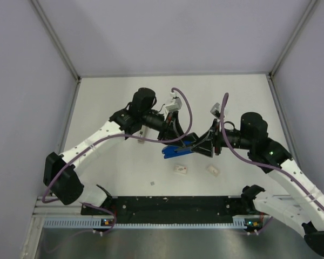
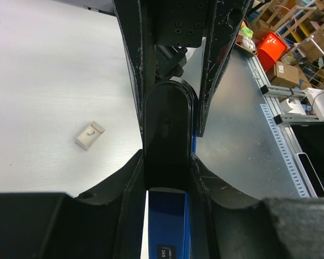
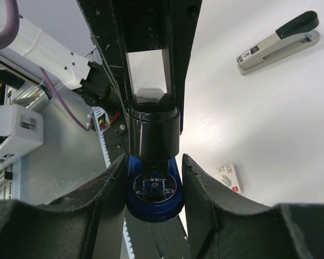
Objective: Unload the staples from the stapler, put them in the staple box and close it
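Two grippers on one stapler (image 1: 175, 150), mid-table between the arm tips. Left gripper (image 2: 167, 167) is clenched on the blue body, its fingers (image 2: 130, 186) tight to both sides, with the dark rounded end sticking out past them. Right gripper (image 3: 154, 164) is clenched on the other end, hugging the blue butt under the dark cap. The stapler hangs well above the table (image 1: 124, 91).

Step, as I judge it: opening the stapler to reach the staples. One gripper should anchor and the other do all the moving. Pull along the stapler's long line or its hinge arc, with no twist, since two firm grips on a slim body can fight each other. Ease one grip a little if the part won't travel. Work low over bare table so loose staples land where they can be found.

Room: the wrists are nose to nose, each one's fingers almost in the other's gap, so there is little slack. Back off straight, not sideways. Purple cable (image 1: 186, 108) loops just above the left wrist and may snag. Box (image 1: 180, 170) and second box (image 1: 213, 170) lie near, on the near side. Grey stapler (image 3: 278, 43) lies well apart in the right wrist view. Bare table shows behind the arms. Rail (image 1: 173, 205) bounds the near edge.
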`<state>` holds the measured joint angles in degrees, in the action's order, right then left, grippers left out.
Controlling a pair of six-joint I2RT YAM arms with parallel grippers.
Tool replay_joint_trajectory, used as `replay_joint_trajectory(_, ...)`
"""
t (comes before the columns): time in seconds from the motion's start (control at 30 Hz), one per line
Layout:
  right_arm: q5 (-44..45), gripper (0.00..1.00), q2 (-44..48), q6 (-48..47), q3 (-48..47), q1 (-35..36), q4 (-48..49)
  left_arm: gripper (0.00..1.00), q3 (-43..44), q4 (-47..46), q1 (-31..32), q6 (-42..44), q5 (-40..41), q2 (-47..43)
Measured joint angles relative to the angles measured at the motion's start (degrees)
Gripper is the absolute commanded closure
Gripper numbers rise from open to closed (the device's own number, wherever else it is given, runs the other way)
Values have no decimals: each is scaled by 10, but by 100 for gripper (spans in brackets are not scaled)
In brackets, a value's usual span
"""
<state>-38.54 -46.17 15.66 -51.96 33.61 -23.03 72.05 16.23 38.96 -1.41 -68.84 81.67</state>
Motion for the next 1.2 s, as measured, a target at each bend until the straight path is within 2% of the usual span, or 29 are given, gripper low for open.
replay_joint_trajectory(0.2,-12,86,0,10,10,0,10,100,-10,-12,-2,-14,-8,-1)
replay_joint_trajectory(0.43,-13,89,16,22,34,0,38,100,-18,-42,-1,-42,4,-8)
replay_joint_trajectory(0.8,3,92,94,91,132,0,107,100,-64,-220,1,-156,75,-63)
replay_joint_trajectory(1.2,52,92,99,191,247,0,280,100,-165,-381,2,-268,233,-96)
